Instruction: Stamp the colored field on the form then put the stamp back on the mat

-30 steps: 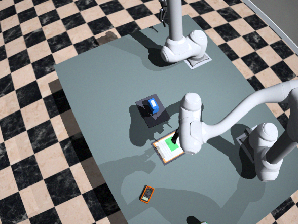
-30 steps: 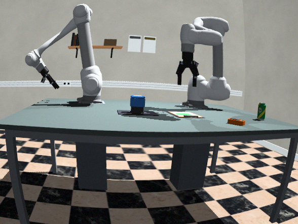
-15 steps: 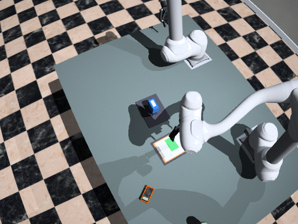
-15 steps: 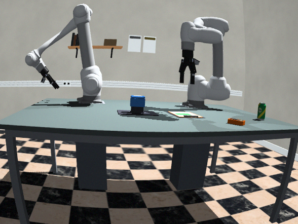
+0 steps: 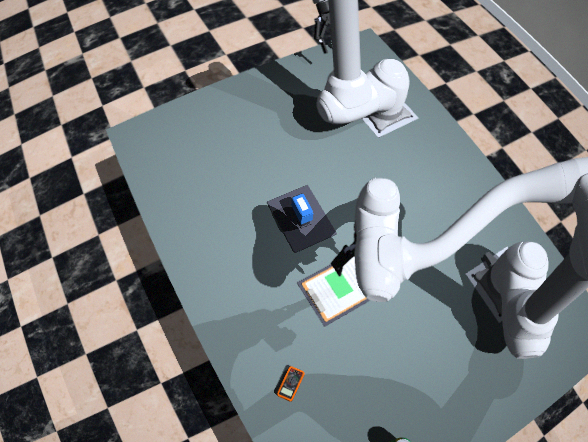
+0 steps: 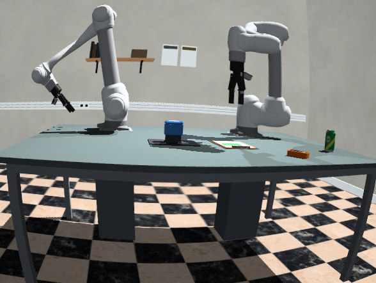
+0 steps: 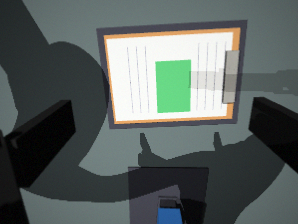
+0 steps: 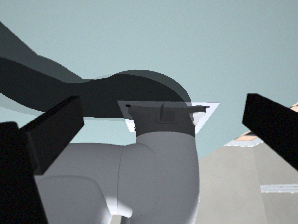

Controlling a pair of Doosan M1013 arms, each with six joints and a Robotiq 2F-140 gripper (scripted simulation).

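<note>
Grey-green table top [image 5: 200, 165] [image 6: 96, 153] [image 7: 275, 30] [image 8: 225, 40] bears the whole job; the stamp [image 5: 302, 209] [image 6: 173, 128] [image 7: 170, 215] is stood upright on its dark mat [image 5: 315, 242] [image 6: 192, 144] [image 7: 140, 187], blue body uppermost, so that it can be gripped from above. Beside the mat the form [image 5: 325, 302] [image 6: 243, 144] [image 7: 135, 75] is laid flat, its green field [image 5: 339, 285] [image 6: 231, 145] [image 7: 173, 86] face up and without a visible print; a firm backing is thus probably given for the press. The left gripper [image 5: 341, 265] [image 6: 236, 102] [image 7: 161, 114] is held high, pointed down, its jaws wide apart with nothing between them, presumably to let the stamp's body pass between; the right gripper [image 5: 322, 45] [image 6: 71, 111] [image 8: 162, 109] is kept well off to the side, jaws also apart and empty, likely because one arm is enough. The stamp is yet to be gripped; centring over it seems called for, since an off-centre grasp could tip it.

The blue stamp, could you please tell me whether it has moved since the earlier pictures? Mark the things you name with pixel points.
No, the stamp [image 5: 303, 210] [image 6: 173, 128] [image 7: 169, 216] holds its place on the mat [image 5: 315, 239] [image 6: 190, 144] [image 7: 196, 185].
</note>
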